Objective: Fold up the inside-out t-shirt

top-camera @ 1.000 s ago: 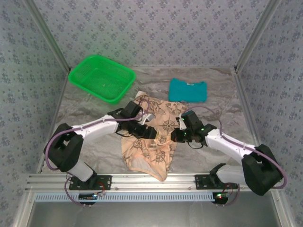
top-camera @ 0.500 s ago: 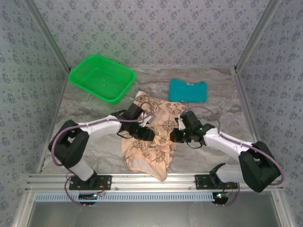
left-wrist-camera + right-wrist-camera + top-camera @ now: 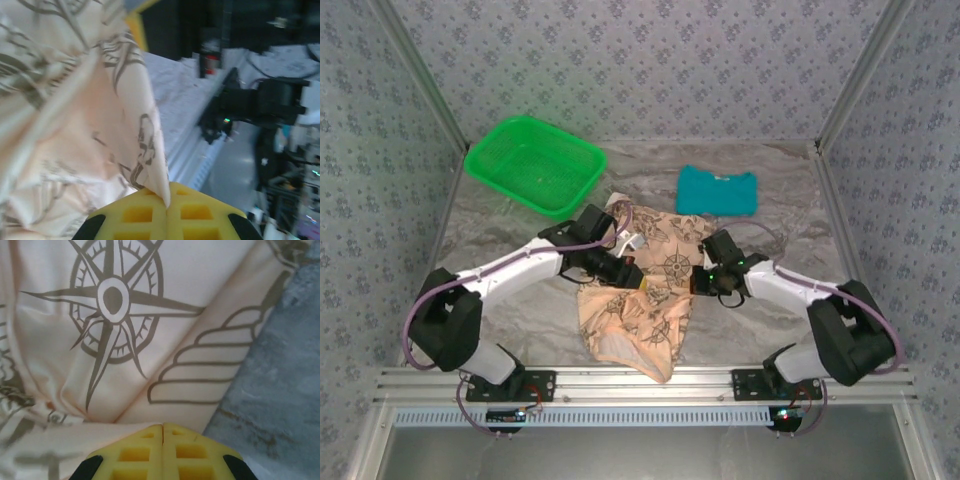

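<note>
Clamping a raised peak of the inside-out t-shirt [image 3: 642, 312] between the pressed-together yellow pads [image 3: 196, 216] of the left gripper [image 3: 638, 283], over the cloth's upper middle. Draping away from that pinch in a taut peach-and-cream fold, dark compass prints showing. Meeting the shirt's right border with the right gripper [image 3: 698, 287], jaws squeezed together, creases converging at the tips. Seemingly nipping the cloth there, though the bite itself is hidden under the pads. Lying otherwise rumpled at mid-surface, narrowing to a tail at the near edge of the grey marbled table [image 3: 790, 270].

Toward the far left corner, a green basket [image 3: 535, 165]. Near the far edge, right of middle, a folded teal garment [image 3: 717, 190], just apart from the shirt. Closed in on three sides by walls [image 3: 640, 60] papered in a small grey-blue pattern, with a metal rail [image 3: 640, 381] along the near edge.
</note>
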Robot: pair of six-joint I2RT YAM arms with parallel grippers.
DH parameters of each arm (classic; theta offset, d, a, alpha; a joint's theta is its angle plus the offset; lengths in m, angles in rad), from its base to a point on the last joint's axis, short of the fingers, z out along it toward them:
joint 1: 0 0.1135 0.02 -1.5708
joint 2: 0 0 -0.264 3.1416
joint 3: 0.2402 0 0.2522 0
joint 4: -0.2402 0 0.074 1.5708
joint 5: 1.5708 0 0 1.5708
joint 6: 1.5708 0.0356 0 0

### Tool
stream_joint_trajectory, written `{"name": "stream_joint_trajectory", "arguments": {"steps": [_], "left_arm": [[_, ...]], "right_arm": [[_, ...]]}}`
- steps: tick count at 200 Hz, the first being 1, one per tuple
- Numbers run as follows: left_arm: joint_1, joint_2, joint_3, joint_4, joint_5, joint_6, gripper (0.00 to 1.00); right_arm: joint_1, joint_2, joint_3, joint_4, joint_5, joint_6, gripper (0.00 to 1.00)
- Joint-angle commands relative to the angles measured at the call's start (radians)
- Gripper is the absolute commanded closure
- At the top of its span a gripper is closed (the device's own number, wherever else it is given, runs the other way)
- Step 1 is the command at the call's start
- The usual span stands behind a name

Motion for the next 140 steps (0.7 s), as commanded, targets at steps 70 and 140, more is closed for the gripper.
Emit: {"name": "stream_joint_trajectory", "arguments": {"steps": [70, 140], "left_arm": [[0.007, 0.032, -0.06, 0.036, 0.223, -0.068, 1.0], [-0.021, 0.037, -0.059, 0.024, 0.297, 0.027, 1.0]], "right_arm": [[0.216, -0.518, -0.136, -0.004, 0.068, -0.275, 0.6], [0.424, -0.321, -0.088, 0.218, 0.163, -0.394, 0.57]]}}
